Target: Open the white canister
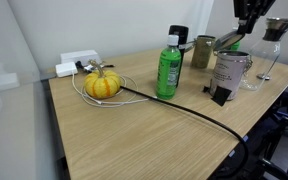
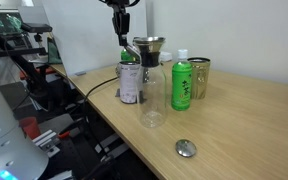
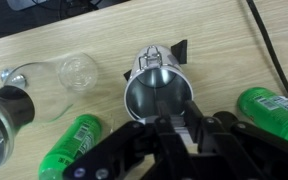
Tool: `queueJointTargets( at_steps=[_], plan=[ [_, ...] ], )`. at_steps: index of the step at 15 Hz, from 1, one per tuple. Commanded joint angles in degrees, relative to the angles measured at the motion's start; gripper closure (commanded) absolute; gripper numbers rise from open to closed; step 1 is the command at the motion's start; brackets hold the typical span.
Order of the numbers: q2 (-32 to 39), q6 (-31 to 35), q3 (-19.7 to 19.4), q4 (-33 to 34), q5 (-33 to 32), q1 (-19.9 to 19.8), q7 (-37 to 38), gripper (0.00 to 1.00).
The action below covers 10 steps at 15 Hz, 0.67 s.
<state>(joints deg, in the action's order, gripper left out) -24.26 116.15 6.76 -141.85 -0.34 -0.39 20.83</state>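
The white canister stands between a green bottle and a glass carafe in the first exterior view. In the wrist view its top is open and I look into the shiny inside. My gripper hangs straight above it. Its fingers are close together with a pale grey piece between them. In an exterior view a tilted grey disc, the lid, hangs at the fingertips just above the canister's rim.
A green bottle, an olive-gold tin and a glass carafe crowd the canister. Another round grey lid lies on the table. A pumpkin and a black cable lie further off.
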Motion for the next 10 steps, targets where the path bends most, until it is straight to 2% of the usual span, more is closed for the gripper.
queueJointTargets(
  at_steps=[1, 10],
  plan=[
    [2.0, -0.6, 0.0, 2.0, -0.7, 0.1, -0.9, 0.94],
    [3.3, -1.4, 0.8, 4.2, -1.4, 0.8, -0.9, 0.94]
  ],
)
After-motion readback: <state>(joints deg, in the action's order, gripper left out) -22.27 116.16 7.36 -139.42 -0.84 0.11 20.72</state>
